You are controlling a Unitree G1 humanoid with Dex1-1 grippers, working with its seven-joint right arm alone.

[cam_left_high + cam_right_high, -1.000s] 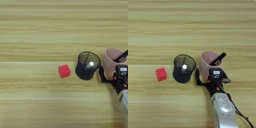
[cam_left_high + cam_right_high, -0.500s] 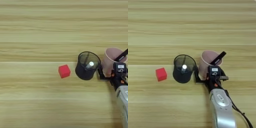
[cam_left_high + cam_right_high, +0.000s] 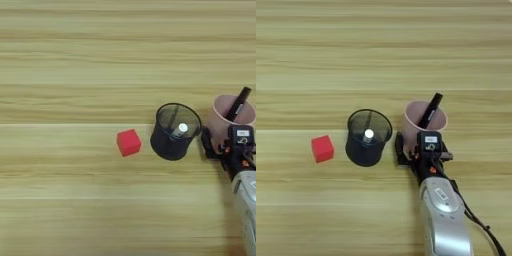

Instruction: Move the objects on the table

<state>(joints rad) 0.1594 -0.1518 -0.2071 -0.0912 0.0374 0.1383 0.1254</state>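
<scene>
CHANGE: right gripper (image 3: 418,150) has advanced far-ward against the near wall of the pink cup (image 3: 417,119), and has just closed on the cup | LAYOUT: red cube (image 3: 322,148) left, black mesh holder (image 3: 367,138) with white-ended pen (image 3: 368,134) centre, cup with black marker (image 3: 430,109) right, on the surface (image 3: 381,60) | FINGERS: spread around cup base, apparently clamped | VIEWS: right eye shows full forearm; left eye crops it.
</scene>
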